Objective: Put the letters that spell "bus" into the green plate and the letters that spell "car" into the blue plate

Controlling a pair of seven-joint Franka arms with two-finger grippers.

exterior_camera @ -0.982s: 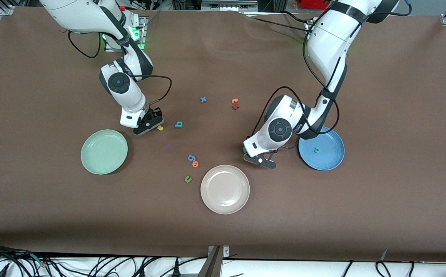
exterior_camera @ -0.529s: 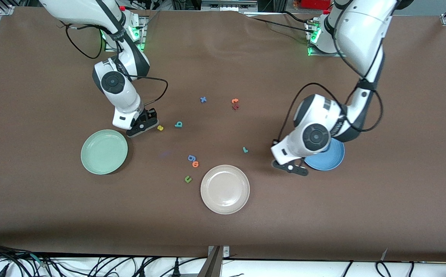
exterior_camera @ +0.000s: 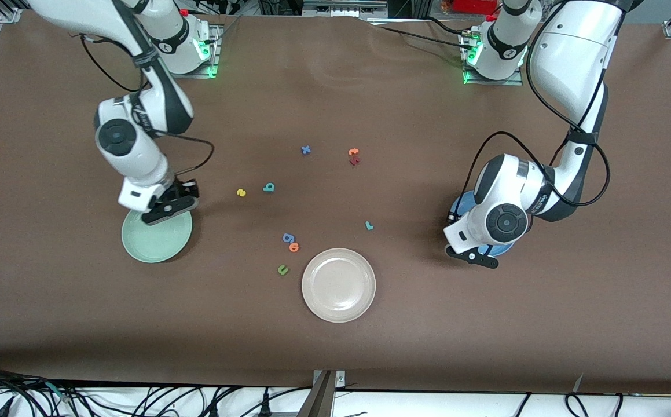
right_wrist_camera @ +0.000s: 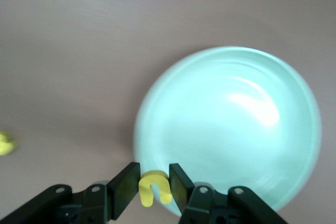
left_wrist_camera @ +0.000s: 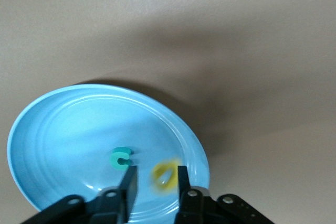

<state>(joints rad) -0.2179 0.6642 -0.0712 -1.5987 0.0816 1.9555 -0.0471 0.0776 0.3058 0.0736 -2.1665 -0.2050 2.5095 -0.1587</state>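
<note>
The round pale mint-green plate [exterior_camera: 156, 237] with a shallow rim lies toward the right arm's end of the table; the round medium-blue plate [left_wrist_camera: 63, 129] lies toward the left arm's end, and a round beige plate [exterior_camera: 338, 285] sits between them, nearer the front camera: three plates in all.

The right gripper [right_wrist_camera: 154, 183] hangs over the green plate's rim, its fingers pinched on a small yellow foam u [right_wrist_camera: 153, 187].

The left gripper [left_wrist_camera: 154, 184] is over the blue plate, fingers parted and holding nothing. A blurred yellow foam letter [left_wrist_camera: 166, 176] shows between them, and whether it rests on the plate cannot be told; a teal foam c [left_wrist_camera: 122, 157] lies in the plate beside it.

On the brown table [exterior_camera: 335, 347] lie a yellow s [exterior_camera: 241, 193], a teal b [exterior_camera: 268, 187] just beside it, and a teal r [exterior_camera: 369, 226] nearer the beige plate.
</note>
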